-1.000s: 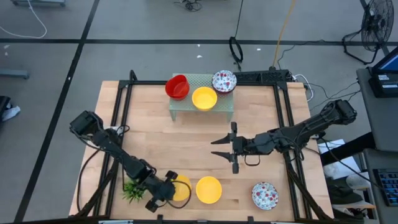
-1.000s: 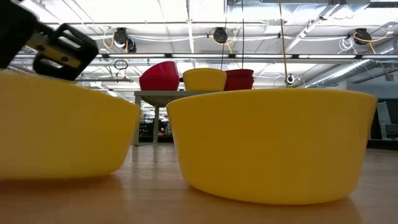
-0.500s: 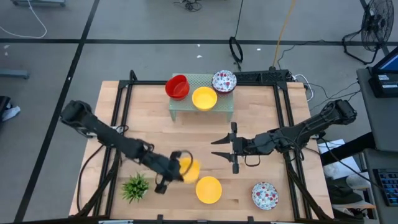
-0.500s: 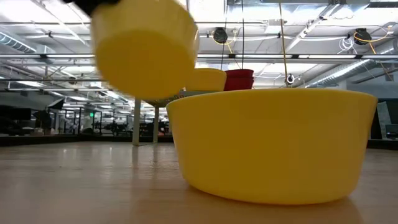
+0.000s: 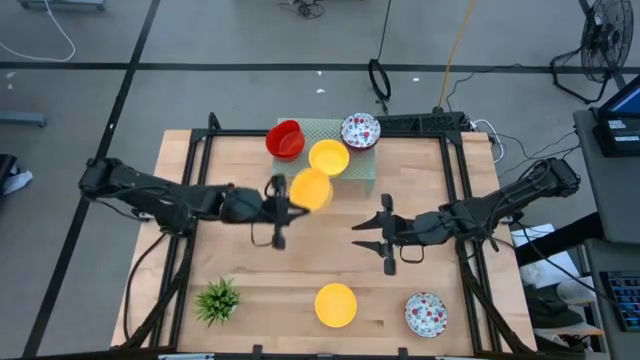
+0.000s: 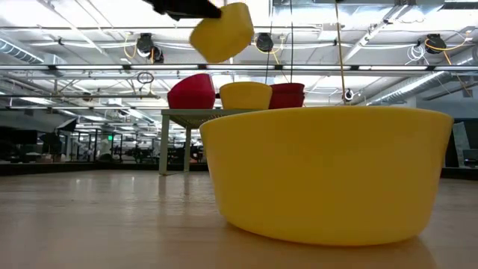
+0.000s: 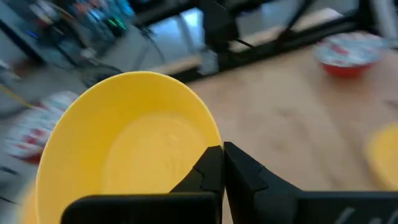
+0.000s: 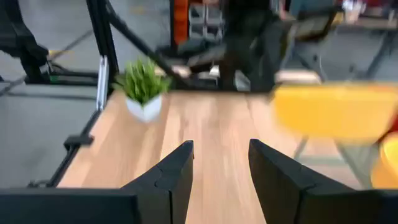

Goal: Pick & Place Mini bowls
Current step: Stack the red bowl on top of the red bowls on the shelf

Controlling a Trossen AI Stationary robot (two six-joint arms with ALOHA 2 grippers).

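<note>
My left gripper (image 5: 290, 197) is stretched out over the table's middle and is shut on a plain yellow mini bowl (image 5: 312, 188), which hangs high in the air (image 6: 222, 31) just short of the green stand (image 5: 365, 172). On the stand sit a red bowl (image 5: 285, 139), a yellow bowl (image 5: 328, 157) and a white floral bowl (image 5: 360, 130). A second yellow bowl (image 5: 335, 304) and a floral bowl (image 5: 425, 313) rest on their bases near the near edge. My right gripper (image 5: 386, 236) is open and hovers right of centre, touching nothing. My left gripper pinches the yellow bowl at its rim (image 7: 210, 144), the fingers (image 7: 211, 174) meeting on the rim's edge. It reaches in about level from the table's left. The bowl is lifted clear and tipped (image 6: 222, 31), its hollow turned toward the wrist camera.
A small spiky green plant (image 5: 218, 298) stands near the near left corner. Black frame rails (image 5: 195, 170) run along the table's left and right sides. Bare wood lies between the stand and the near bowls.
My left gripper, shut on the yellow bowl beside the plant, has lifted it clear of the table and swung it up and toward the far edge, close to the green stand. The bowl has tipped on the way. My right gripper has shifted slightly toward the right edge.
</note>
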